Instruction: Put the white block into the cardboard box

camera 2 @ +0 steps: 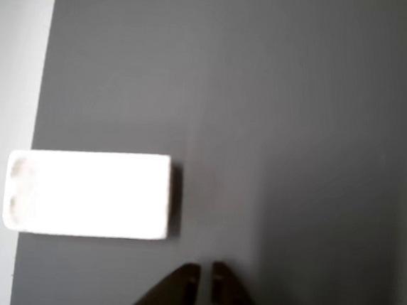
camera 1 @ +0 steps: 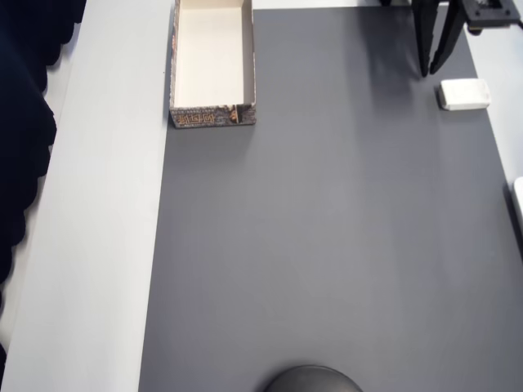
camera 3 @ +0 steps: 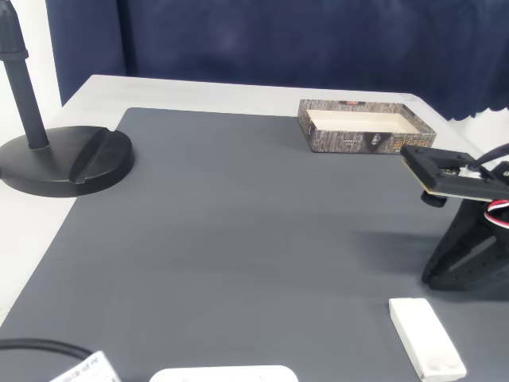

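Gripper: your black gripper [camera 2: 205,275] has its fingers nearly together, holding nothing, at the wrist view's bottom.
Block: your small white rounded block [camera 2: 89,193] lies at the left of that view.
Box: your long cardboard box [camera 1: 212,106] sits at the overhead view's upper left.

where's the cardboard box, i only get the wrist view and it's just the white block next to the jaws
Observer: In the overhead view the cardboard box sits at the top left of the grey mat. The white block lies at the top right.
Operator: anything in the box already
Observer: No, in the fixed view its cream inside holds nothing.
Operator: does the block line up with the box
Observer: No. In the overhead view the block's long side runs left to right, while the box's long side runs top to bottom.
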